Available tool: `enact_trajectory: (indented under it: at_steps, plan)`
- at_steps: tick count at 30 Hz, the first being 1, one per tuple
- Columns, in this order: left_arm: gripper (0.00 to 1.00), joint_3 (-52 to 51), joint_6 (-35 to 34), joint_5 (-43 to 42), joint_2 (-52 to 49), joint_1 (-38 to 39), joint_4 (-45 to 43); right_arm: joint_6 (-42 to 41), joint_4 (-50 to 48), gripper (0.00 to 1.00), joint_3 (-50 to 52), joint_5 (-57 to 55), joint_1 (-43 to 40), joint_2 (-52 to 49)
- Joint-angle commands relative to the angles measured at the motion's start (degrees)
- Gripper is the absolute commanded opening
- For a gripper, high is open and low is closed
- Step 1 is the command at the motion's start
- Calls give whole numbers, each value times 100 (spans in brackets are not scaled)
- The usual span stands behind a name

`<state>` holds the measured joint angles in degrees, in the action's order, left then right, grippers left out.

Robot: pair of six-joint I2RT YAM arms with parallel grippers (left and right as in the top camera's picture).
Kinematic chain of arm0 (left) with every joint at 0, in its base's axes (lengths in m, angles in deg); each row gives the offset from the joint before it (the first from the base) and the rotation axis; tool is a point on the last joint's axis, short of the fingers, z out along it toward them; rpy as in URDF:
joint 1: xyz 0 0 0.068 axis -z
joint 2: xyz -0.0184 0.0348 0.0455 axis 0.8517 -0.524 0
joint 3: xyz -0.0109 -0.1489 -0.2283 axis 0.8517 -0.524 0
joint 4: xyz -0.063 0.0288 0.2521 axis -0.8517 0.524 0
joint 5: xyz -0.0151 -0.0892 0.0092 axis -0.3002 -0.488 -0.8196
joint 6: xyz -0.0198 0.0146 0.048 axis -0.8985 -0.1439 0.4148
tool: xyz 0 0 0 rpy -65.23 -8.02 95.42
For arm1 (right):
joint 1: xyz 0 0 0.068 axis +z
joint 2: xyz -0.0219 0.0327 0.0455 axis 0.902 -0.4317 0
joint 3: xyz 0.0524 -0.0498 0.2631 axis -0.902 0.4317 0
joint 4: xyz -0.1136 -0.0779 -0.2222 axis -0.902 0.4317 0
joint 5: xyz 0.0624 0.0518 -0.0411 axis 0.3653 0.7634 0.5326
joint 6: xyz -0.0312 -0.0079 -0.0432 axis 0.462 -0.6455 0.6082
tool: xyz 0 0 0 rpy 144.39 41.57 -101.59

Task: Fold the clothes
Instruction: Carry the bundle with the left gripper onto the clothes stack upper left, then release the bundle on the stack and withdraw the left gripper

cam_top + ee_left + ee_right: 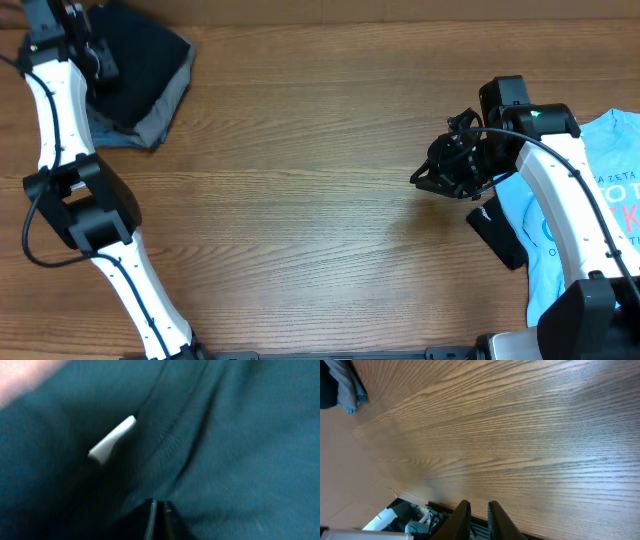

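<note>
The black T-shirt lies folded at the table's far left corner on top of a grey piece and a blue piece. My left gripper is raised over its left side. In the left wrist view the black T-shirt fills the frame, with its white neck tag showing, and the left gripper is shut with the cloth bunching at its tips. My right gripper hovers over bare wood at centre right, slightly open and holding nothing. A light-blue printed tee lies under the right arm.
A dark flat piece sticks out beside the light-blue tee. Bare wooden table spans the middle between the two piles. The right wrist view catches the far pile and the table's edge.
</note>
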<state>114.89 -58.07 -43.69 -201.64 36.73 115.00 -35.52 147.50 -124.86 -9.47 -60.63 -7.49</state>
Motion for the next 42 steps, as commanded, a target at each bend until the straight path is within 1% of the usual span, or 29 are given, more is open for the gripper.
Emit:
enact_trajectory:
  at_steps: [1, 5, 7, 10, 11, 13, 16, 19, 21, 23, 26, 27, 28, 29, 30, 33, 37, 42]
  plan:
    - [20, -44, -498, 647, -114, -203, 72, 2, 33, 16, -81, 68, 4, 28]
    - [36, 138, -468, 627, 120, -271, 166, 42, 4, 16, -81, -2, 4, 28]
    - [51, 262, -452, 487, 358, -275, 208, 61, -42, 16, -83, 2, 4, 28]
    - [66, 420, -256, -188, 907, -273, 310, 136, -195, 16, -83, 2, 4, 98]
    - [68, 448, -153, -542, 1152, -273, 361, 192, -262, 16, -90, -7, 4, 149]
    - [72, 476, 94, -1161, 1681, -273, 535, 356, -426, 17, -181, -133, 2, 330]
    - [74, 476, 409, -1692, 2505, -225, 990, 767, -533, 21, -442, -326, 4, 671]
    - [75, 476, 691, -2109, 3473, -92, 1714, 1176, -590, 24, -828, -367, 4, 1200]
    - [76, 476, 822, -2164, 4004, 55, 2124, 1248, -640, 29, -1036, -365, 4, 1556]
    - [78, 476, 1095, -2153, 4562, 278, 2632, 1246, -678, 37, -1182, -363, 4, 1921]
    - [86, 476, 1274, -1810, 5261, 688, 3228, 1246, -682, 49, -1239, -363, 4, 2514]
    - [87, 476, 1274, -1692, 5431, 811, 3375, 1244, -671, 54, -1239, -363, 4, 2693]
    - [90, 476, 1272, -1550, 5626, 960, 3560, 1241, -654, 64, -1237, -363, 4, 2863]
    - [94, 476, 1270, -1434, 5805, 1104, 3790, 1239, -612, 86, -1237, -363, 4, 3023]
    - [100, 476, 1259, -1316, 5995, 1263, 4142, 1239, -566, 100, -1237, -363, 4, 3178]
    - [100, 476, 986, -1154, 6249, 1451, 4854, 1241, -444, 100, -1237, -365, 4, 3458]
    - [100, 173, 20, -1093, 6555, 1460, 4868, 1241, -199, 100, -1237, -365, 4, 3611]
    - [100, -326, -13, -1082, 6850, 1458, 4868, 1222, 79, 100, -1237, -363, 4, 3582]
